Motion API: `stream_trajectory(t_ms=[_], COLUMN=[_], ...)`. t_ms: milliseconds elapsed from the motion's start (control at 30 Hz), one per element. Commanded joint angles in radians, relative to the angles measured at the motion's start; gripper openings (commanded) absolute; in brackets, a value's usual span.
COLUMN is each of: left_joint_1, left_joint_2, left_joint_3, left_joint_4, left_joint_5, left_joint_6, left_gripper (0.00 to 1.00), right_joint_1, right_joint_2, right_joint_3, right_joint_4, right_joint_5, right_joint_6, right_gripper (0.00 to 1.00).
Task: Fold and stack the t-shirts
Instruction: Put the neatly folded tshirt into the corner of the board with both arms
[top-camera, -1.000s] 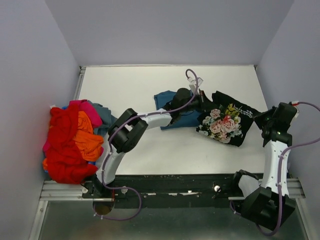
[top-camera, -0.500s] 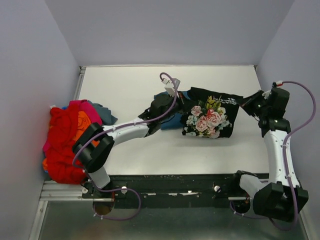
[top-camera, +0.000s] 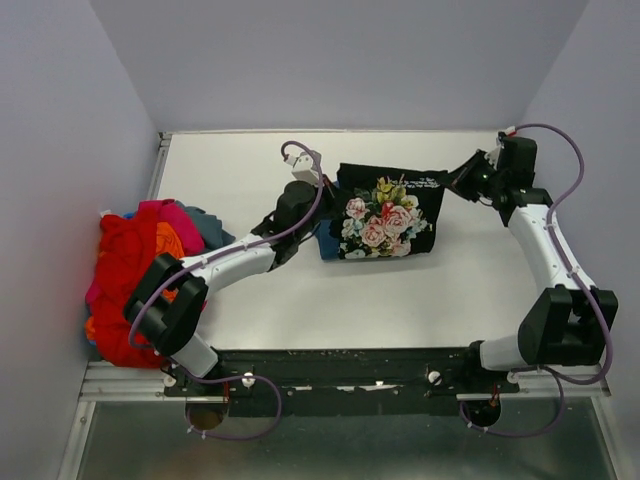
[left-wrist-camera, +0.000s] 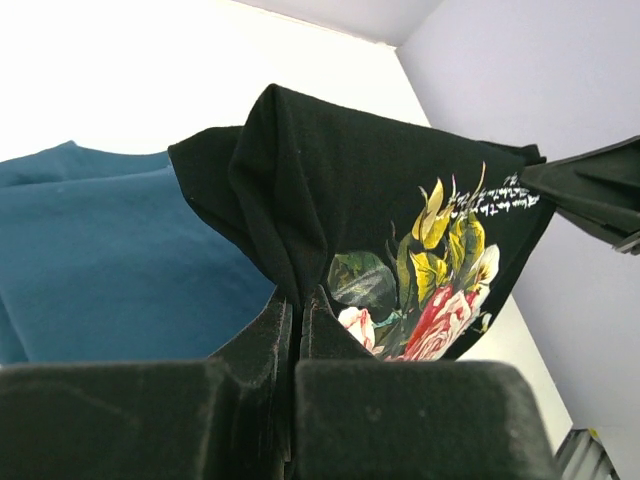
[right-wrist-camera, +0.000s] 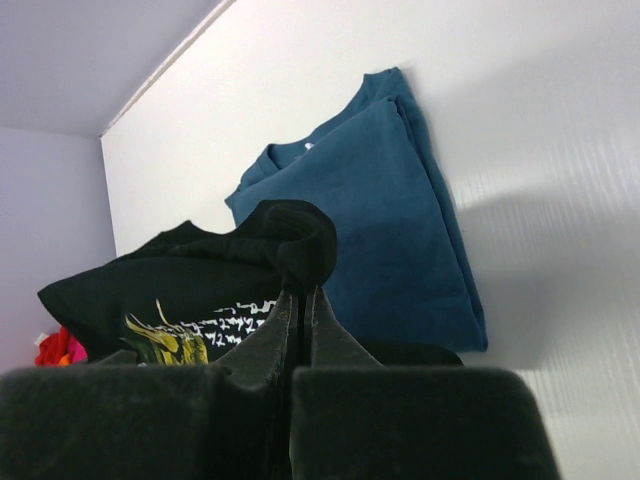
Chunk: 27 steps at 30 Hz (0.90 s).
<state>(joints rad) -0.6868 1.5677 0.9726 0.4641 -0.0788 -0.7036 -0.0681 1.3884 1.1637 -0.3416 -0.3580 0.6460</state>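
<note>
**A:** Where is the black soft-cloth t-shirt with the pink-and-white rose print at this moment?

**B:** It is hung between the 2 arms, spread over the folded teal-blue cloth t-shirt that lies on the flat white tabletop. Whether its lower edge is touching that shirt cannot be told.

**A:** And how is it gripped?

**B:** The left gripper is clamped on 1 bunched corner of the black cloth. The right gripper is pinched together on the opposite corner. No gap is seen in either pincer beyond the cloth itself.

**A:** Which step is judged to be in hand?

**B:** The black shirt is being laid onto the teal-blue one, so that a stack of 2 is begun. The loose heap of red, orange and pink cloth shirts at the left edge is not yet folded.

**A:** How is this step done well?

**B:** The 2 held corners should be held level and taut, so that sag is avoided. The black shirt's edges should be lined up over the teal-blue shirt before anything is lowered. The hanging edge is best set down first and the held edge brought down after it. The grips should be released only once the cloth is borne from below.

**A:** What could be spoiled?

**B:** If the black shirt is slid sideways, the lower shirt could be rucked or dragged out of square.
</note>
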Motion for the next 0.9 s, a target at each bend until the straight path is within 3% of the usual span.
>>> stream_trajectory(t_ms=[0, 533, 867], left_joint_1=[0.023, 0.113, 0.213], left_joint_2=[-0.028, 0.090, 0.366], left_joint_3=[-0.026, -0.048, 0.084], left_joint_4=[0.001, 0.051, 0.117], left_joint_5=[-0.090, -0.084, 0.019], left_joint_6=[-0.020, -0.089, -0.120], left_gripper=[0.00, 0.00, 0.00], right_joint_1=[0.020, 0.094, 0.120], right_joint_2=[0.064, 0.377, 0.629], right_joint_3=[0.096, 0.336, 0.552], right_joint_4=[0.017, -0.039, -0.063], right_joint_5=[-0.002, 0.039, 0.091], right_joint_6=[-0.023, -0.006, 0.024], right_gripper=[0.01, 0.01, 0.01])
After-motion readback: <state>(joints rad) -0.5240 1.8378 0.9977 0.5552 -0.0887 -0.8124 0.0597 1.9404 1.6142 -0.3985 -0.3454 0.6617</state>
